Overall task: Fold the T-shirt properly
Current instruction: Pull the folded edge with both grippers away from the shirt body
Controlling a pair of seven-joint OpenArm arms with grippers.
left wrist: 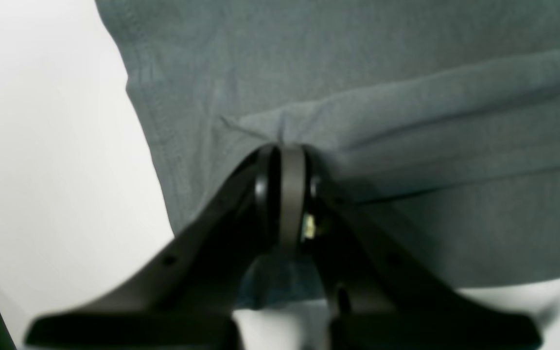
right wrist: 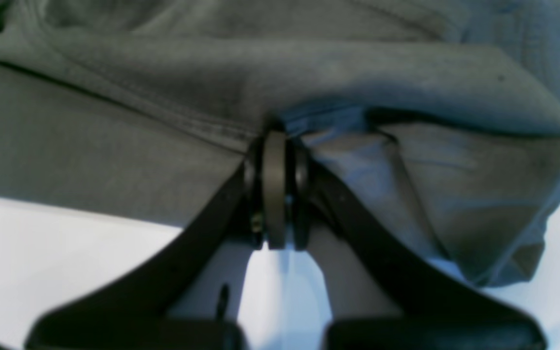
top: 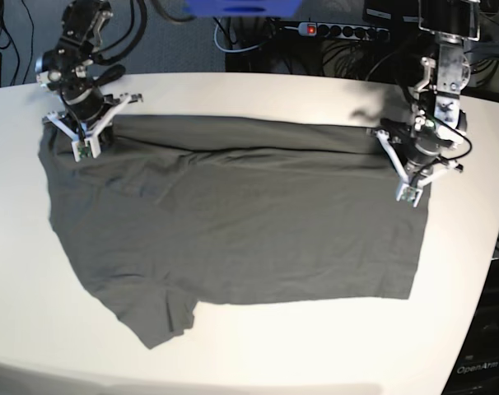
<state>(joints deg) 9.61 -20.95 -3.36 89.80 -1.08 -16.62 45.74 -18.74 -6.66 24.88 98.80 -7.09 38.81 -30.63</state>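
Observation:
The dark olive-grey T-shirt [top: 249, 222] lies spread on the white table [top: 274, 346], its far edge folded over into a long band. My left gripper [top: 416, 155] stands at the shirt's far right corner. In the left wrist view my left gripper [left wrist: 287, 148] is shut on a pinched fold of the T-shirt [left wrist: 358, 73]. At the shirt's far left corner is my right gripper [top: 83, 125]. The right wrist view shows my right gripper [right wrist: 275, 133] shut on a bunched edge of the T-shirt [right wrist: 114, 146]. One sleeve sticks out at the near left.
A power strip [top: 344, 30] and cables lie behind the table's far edge. The table's rounded edge curves close past the shirt on the right. Bare white tabletop [left wrist: 42, 146] shows beside the cloth in both wrist views.

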